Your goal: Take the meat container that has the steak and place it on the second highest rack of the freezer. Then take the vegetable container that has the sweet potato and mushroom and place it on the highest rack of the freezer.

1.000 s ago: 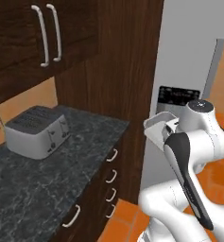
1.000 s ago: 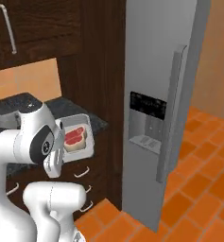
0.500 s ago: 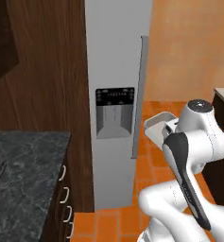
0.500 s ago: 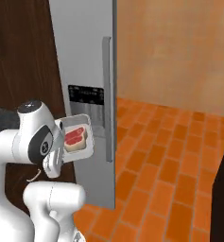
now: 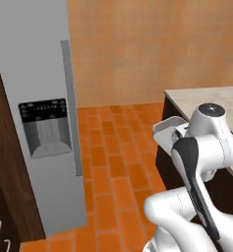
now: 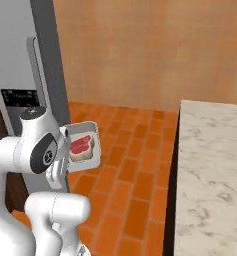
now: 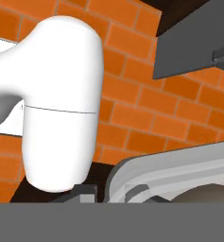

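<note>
I carry the meat container [image 6: 83,145] with the steak [image 6: 80,144] up at my end effector, clear of the floor.

From the right base view the container sits roughly level at my hand, its open side up and the red steak lying inside it; from the left base view I see its pale rim [image 5: 165,129] just ahead of my wrist. My fingertips are hidden behind the container, so I cannot tell how the end effector stands around it. The grey freezer [image 5: 39,103] with its long door handle [image 5: 70,106] and dispenser panel [image 5: 44,127] stands well off to my left, door closed. A pale marble counter [image 6: 210,165] lies off to my right, with orange brick floor [image 6: 135,165] below.
</note>
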